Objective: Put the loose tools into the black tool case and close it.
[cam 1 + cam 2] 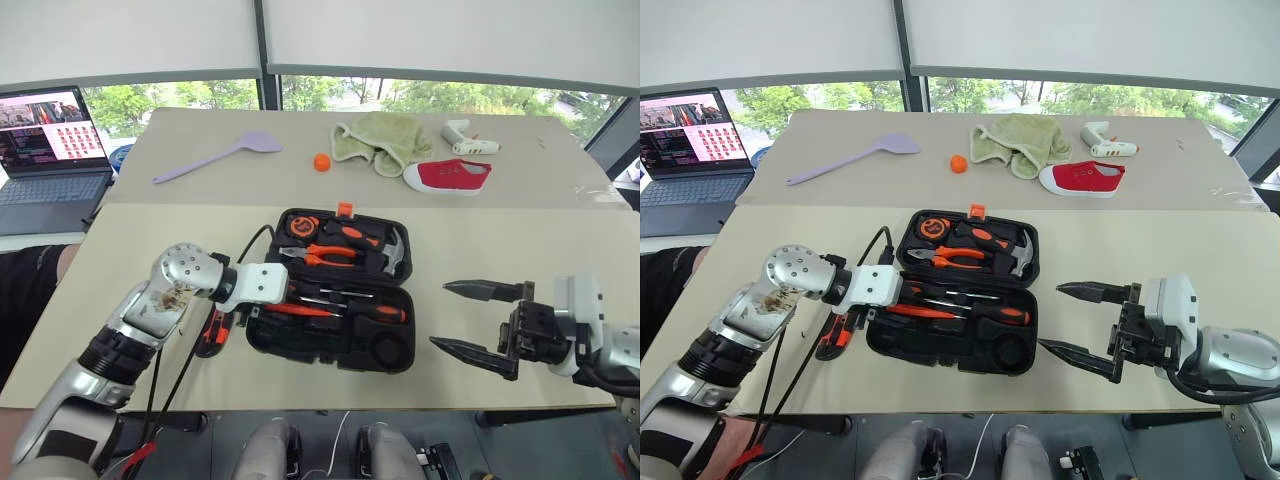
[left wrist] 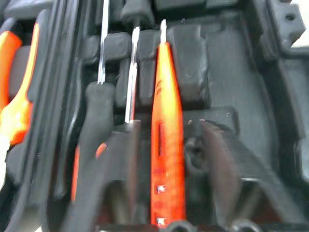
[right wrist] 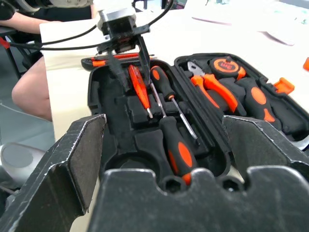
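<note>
A: Where was the black tool case point(image 1: 330, 345)?
B: Open, centre frame, the tester screwdriver point(image 2: 166, 130) slotted inside, between the left gripper's point(image 2: 166, 159) parted fingers.
A: And the right gripper point(image 1: 478, 322)?
B: Spread wide, empty, lower right.

The near desk point(image 1: 130, 260) carries the open black tool case point(image 1: 335, 355), with an orange-and-black utility knife point(image 1: 212, 333) just beside its left end. The far desk point(image 1: 560, 160) holds a lilac spatula point(image 1: 215, 156), small orange ball point(image 1: 321, 162), green cloth point(image 1: 380, 140), red shoe point(image 1: 448, 175) and white gadget point(image 1: 468, 138).
</note>
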### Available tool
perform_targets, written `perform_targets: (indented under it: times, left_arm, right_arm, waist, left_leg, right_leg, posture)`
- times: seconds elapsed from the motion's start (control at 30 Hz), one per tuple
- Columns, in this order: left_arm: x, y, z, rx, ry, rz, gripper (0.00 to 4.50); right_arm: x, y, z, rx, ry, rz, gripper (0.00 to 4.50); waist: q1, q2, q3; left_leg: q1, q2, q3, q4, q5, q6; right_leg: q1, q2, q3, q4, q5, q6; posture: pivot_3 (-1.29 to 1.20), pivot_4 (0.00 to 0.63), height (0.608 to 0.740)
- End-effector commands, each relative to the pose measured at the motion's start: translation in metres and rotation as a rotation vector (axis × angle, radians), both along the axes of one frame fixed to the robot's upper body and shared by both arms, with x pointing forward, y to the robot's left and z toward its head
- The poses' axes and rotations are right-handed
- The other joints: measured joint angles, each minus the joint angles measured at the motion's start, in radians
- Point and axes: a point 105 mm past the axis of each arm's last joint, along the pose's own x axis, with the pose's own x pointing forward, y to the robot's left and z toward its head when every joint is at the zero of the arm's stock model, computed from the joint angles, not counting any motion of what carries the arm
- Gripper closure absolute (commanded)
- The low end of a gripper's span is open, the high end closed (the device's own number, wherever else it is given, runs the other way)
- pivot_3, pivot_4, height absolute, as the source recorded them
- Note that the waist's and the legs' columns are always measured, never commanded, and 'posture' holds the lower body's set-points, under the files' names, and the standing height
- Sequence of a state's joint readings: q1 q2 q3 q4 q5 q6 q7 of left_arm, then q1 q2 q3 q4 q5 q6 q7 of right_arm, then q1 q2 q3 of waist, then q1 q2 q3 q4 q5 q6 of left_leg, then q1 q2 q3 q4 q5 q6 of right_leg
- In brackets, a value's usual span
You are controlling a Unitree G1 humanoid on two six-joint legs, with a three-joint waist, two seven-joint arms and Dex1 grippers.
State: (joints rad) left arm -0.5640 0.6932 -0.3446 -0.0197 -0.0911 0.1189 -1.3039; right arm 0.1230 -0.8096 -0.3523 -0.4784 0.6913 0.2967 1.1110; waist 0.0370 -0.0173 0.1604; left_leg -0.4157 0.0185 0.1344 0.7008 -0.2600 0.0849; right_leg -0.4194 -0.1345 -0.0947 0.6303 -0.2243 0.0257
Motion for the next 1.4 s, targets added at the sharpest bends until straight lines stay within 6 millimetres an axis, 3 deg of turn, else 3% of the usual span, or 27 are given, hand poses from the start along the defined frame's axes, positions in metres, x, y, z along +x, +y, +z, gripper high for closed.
perform_targets:
  times: [0.03,0.23,0.37,0.47,0.53,0.67,1.17,1.3,1.4]
  left_arm:
    - [-0.001,0.0,0.035,-0.16,-0.038,-0.003,1.66]
    - [-0.004,0.004,0.054,-0.266,-0.039,0.03,1.66]
    - [0.015,0.012,0.041,-0.317,-0.027,0.16,2.74]
    - [0.01,0.008,0.022,-0.278,0.021,0.134,3.92]
    - [0.007,0.006,0.009,-0.236,0.014,0.125,4.44]
    - [0.0,0.006,-0.009,-0.188,0.022,0.114,4.44]
    - [-0.015,0.014,-0.03,-0.09,0.167,0.178,4.44]
    - [-0.013,0.013,-0.025,-0.109,0.161,0.2,4.44]
    - [-0.006,0.006,-0.003,-0.24,0.119,0.196,4.44]
  right_arm:
    - [0.0,0.002,0.005,0.016,-0.02,0.015,0.0]
    - [0.002,0.002,0.004,0.019,-0.019,0.013,0.0]
    - [0.005,0.005,0.003,0.034,-0.021,0.013,0.0]
    - [0.006,0.006,0.003,0.038,-0.026,0.01,0.0]
    - [0.006,0.005,0.002,0.038,-0.023,0.007,0.0]
    - [0.004,0.005,0.001,0.048,-0.002,0.006,0.0]
    - [0.006,0.006,-0.003,0.067,0.006,-0.012,0.0]
    - [0.008,0.006,-0.003,0.07,0.005,-0.012,0.0]
    - [0.009,0.006,-0.003,0.071,0.003,-0.013,0.0]
  waist:
    - [0.0,0.0,0.0]
    - [-0.001,0.0,0.0]
    - [0.0,0.0,0.0]
    - [0.0,0.0,0.0]
    - [-0.001,0.0,0.0]
    - [0.0,0.0,0.0]
    - [-0.001,0.0,0.0]
    - [-0.002,0.0,0.0]
    - [-0.001,0.0,0.0]
  left_leg:
    - [0.0,0.0,0.0,0.001,0.0,0.0]
    - [0.0,0.0,0.0,0.001,0.0,0.0]
    - [0.0,0.0,0.0,0.002,0.0,0.0]
    - [0.0,0.0,0.0,0.002,0.0,0.0]
    - [0.0,0.0,0.0,0.002,0.0,0.001]
    - [0.0,0.0,0.0,0.002,0.0,0.0]
    - [0.001,0.0,0.0,0.002,0.0,0.001]
    - [0.001,0.0,0.0,0.002,0.0,0.001]
    - [0.001,0.0,0.0,0.002,0.0,0.001]
  right_leg:
    - [0.0,0.0,0.0,0.0,0.0,0.0]
    - [0.0,0.0,0.0,0.0,0.0,0.0]
    - [0.001,0.0,0.0,0.001,0.0,0.0]
    - [0.001,0.0,0.0,0.0,0.0,0.0]
    - [0.001,0.0,0.0,0.0,0.0,0.0]
    - [0.001,0.0,0.0,0.0,0.0,0.0]
    - [0.001,0.0,0.0,0.001,0.001,0.0]
    - [0.001,0.0,0.0,0.001,0.001,0.0]
    - [0.001,0.0,0.0,0.001,0.001,0.0]
  posture:
    - [0.0,0.15,0.74]
    - [0.0,0.15,0.74]
    - [0.0,0.15,0.74]
    - [0.0,0.15,0.74]
    - [0.0,0.15,0.74]
    - [0.0,0.15,0.74]
    - [0.0,0.15,0.74]
    - [0.0,0.15,0.74]
    - [0.0,0.15,0.74]
